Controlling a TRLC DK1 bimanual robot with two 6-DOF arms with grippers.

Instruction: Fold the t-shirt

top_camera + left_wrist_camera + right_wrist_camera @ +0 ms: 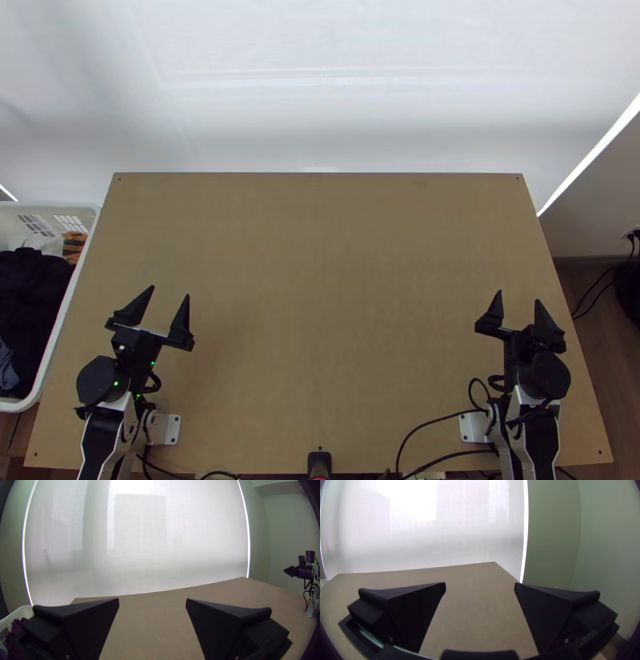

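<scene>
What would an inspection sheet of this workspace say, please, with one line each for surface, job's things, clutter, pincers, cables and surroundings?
Surface: wooden table, flat, small holes near its corners.
Job's things: dark cloth bunched in the white basket; cannot tell whether it includes the t-shirt.
Clutter: orange-and-black item in the basket.
Pincers: left pincer and right pincer open, holding nothing.
Cables: black cable looping beside the right arm's base.
Surroundings: white blind beyond the far edge.

Brt backlight + glare thru wht blind (pixel 200 533), wrist-view corners dk
</scene>
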